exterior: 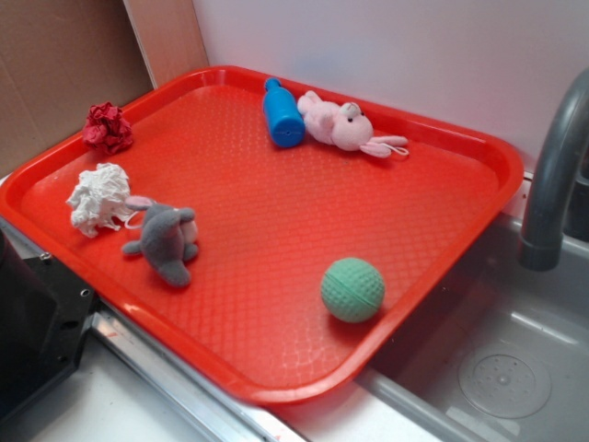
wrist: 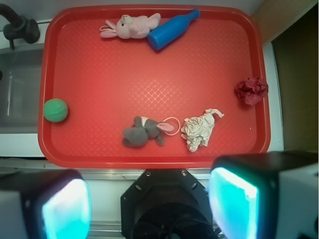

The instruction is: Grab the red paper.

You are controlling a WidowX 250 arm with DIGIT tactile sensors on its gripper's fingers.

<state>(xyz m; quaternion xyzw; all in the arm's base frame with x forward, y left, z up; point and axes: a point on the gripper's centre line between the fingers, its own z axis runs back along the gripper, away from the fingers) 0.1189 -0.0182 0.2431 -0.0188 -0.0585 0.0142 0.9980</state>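
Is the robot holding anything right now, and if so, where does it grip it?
Nothing is held. The fingers stand apart and empty, and the red paper lies untouched on the tray.

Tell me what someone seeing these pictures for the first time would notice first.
The big red plastic tray fills the exterior view, with small things scattered on it. A blue plastic bottle lies beside a pink plush bunny at the far edge, and a green textured ball sits alone near the sink side. At the left, the small crimson paper wad rests by the rim, next to a crumpled white paper wad and a grey plush animal.
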